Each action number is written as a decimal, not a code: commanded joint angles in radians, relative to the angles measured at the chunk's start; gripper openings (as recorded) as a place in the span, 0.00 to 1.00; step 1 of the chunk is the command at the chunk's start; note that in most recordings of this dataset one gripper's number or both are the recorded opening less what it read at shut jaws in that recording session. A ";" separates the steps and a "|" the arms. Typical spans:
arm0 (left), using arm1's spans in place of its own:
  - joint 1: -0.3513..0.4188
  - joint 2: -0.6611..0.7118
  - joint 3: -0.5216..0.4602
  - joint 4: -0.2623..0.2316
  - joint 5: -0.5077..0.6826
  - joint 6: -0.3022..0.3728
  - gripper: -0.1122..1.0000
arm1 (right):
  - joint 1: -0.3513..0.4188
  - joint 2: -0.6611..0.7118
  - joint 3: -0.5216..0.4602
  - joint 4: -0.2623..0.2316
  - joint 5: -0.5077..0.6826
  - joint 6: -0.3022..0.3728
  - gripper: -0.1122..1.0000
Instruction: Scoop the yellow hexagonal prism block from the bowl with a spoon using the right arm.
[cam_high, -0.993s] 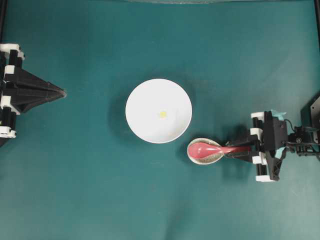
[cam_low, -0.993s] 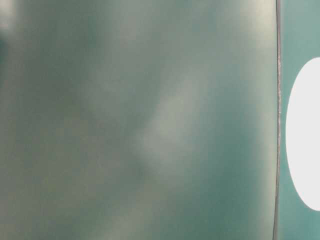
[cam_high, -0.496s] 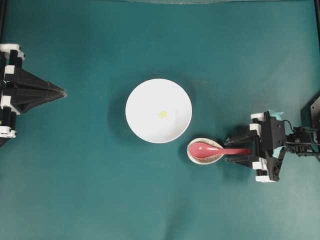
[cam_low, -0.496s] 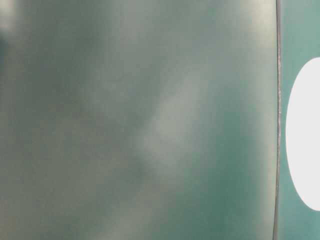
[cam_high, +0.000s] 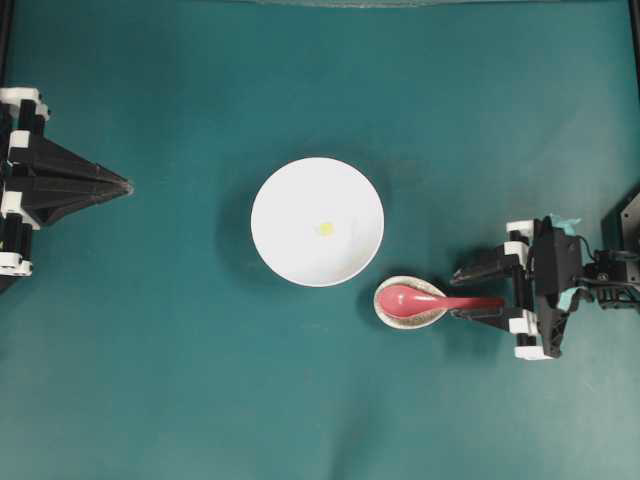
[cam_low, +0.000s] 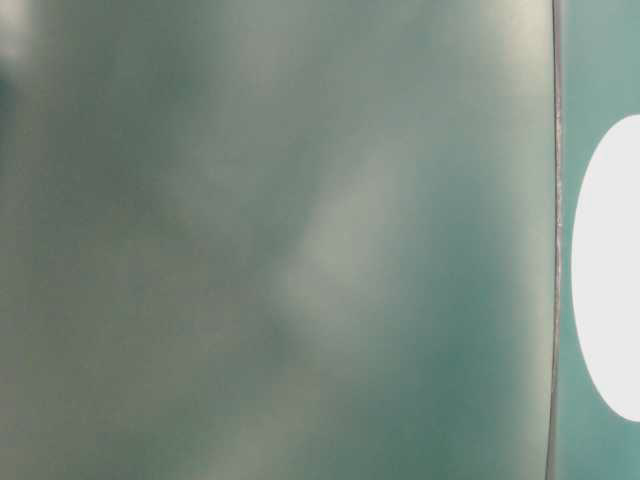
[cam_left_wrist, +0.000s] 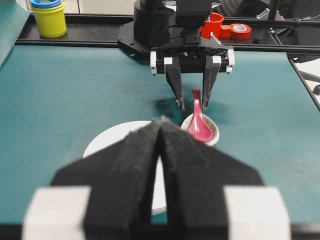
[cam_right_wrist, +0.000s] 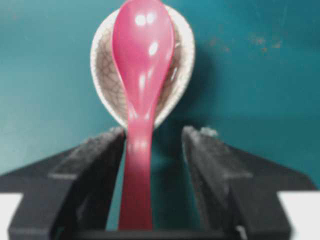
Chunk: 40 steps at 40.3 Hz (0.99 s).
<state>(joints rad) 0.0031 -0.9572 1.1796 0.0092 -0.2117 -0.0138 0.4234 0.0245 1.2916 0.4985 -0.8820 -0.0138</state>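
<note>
The white bowl (cam_high: 290, 250) sits mid-table with the tiny yellow hexagonal prism block (cam_high: 325, 229) lying inside it. The red-pink spoon (cam_high: 420, 298) rests with its scoop in a small speckled dish (cam_high: 408, 319), handle pointing right. My right gripper (cam_high: 467, 294) is open, and the handle lies between its fingers, close to one of them (cam_right_wrist: 100, 150). The spoon (cam_right_wrist: 142, 60) and the gripper (cam_right_wrist: 152, 137) show close up in the right wrist view. My left gripper (cam_high: 125, 186) is shut and empty at the far left, far from the bowl (cam_left_wrist: 107, 142).
The speckled dish (cam_right_wrist: 107, 65) sits just off the bowl's lower right side. In the left wrist view, stacked yellow and blue cups (cam_left_wrist: 49, 17), a red cup (cam_left_wrist: 215, 22) and a red tape roll (cam_left_wrist: 241, 31) stand on the ledge behind the right arm. The table-level view is blurred.
My right gripper, less open round the spoon handle one second ago, has opened wider and drawn slightly back to the right. The spoon stays in the speckled dish. The left arm has not moved.
</note>
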 joint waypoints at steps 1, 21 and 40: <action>0.002 0.006 -0.015 0.003 -0.003 -0.003 0.11 | 0.012 -0.014 0.008 0.000 -0.049 0.014 0.61; 0.002 0.006 -0.015 0.002 -0.002 -0.003 0.11 | 0.069 0.140 0.035 -0.003 -0.331 0.130 0.61; 0.002 0.008 -0.015 0.003 0.000 -0.003 0.11 | 0.081 0.187 0.034 -0.005 -0.371 0.158 0.61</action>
<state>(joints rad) 0.0031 -0.9572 1.1796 0.0107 -0.2086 -0.0153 0.4985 0.2163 1.3300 0.4955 -1.2456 0.1442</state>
